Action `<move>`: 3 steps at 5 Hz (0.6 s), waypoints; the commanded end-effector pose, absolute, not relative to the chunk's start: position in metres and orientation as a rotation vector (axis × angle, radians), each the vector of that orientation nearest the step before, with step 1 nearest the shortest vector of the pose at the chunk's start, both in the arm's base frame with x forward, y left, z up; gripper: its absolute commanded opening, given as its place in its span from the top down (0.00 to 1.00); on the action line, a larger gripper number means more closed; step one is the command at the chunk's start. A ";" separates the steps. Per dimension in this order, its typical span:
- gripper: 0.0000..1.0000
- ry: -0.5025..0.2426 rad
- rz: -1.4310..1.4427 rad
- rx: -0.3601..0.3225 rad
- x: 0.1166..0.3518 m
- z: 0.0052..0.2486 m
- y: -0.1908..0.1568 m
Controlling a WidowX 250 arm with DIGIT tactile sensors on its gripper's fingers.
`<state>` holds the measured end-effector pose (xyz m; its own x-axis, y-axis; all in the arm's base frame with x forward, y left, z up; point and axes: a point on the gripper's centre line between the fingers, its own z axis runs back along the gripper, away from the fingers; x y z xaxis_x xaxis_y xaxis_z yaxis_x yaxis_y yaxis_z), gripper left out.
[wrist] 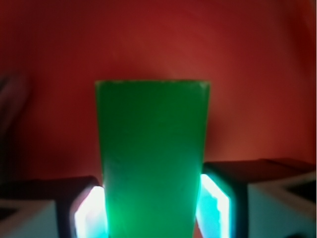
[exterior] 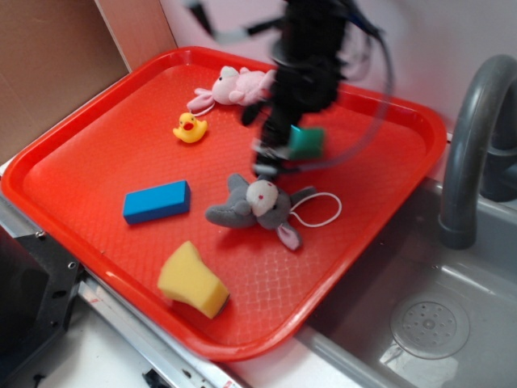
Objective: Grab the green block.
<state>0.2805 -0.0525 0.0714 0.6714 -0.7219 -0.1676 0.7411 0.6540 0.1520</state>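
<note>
The gripper (wrist: 153, 208) clamps the small matte green rectangular block (wrist: 152, 158) at frame centre, seemingly lifted off the red plastic tray (exterior: 81, 162); its shallow pinch could let it slip.

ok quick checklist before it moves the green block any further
1. Block between the fingers: ok, the green block sits between both fingers in the wrist view.
2. Right object: ok, the blue block lies on the tray.
3. Block off the tray: cannot tell, blurred.
4. Grip centred: ok, similar gap each side.
5. Path near the grey plush: cannot tell; it lies just below the gripper.
</note>
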 end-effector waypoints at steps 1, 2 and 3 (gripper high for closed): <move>1.00 0.010 -0.316 0.228 0.231 0.170 -0.016; 1.00 0.029 -0.067 0.172 0.217 0.188 -0.027; 1.00 0.007 -0.016 0.179 0.214 0.195 -0.040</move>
<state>0.2172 -0.0107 0.1824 0.9961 -0.0003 -0.0884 0.0168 0.9823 0.1865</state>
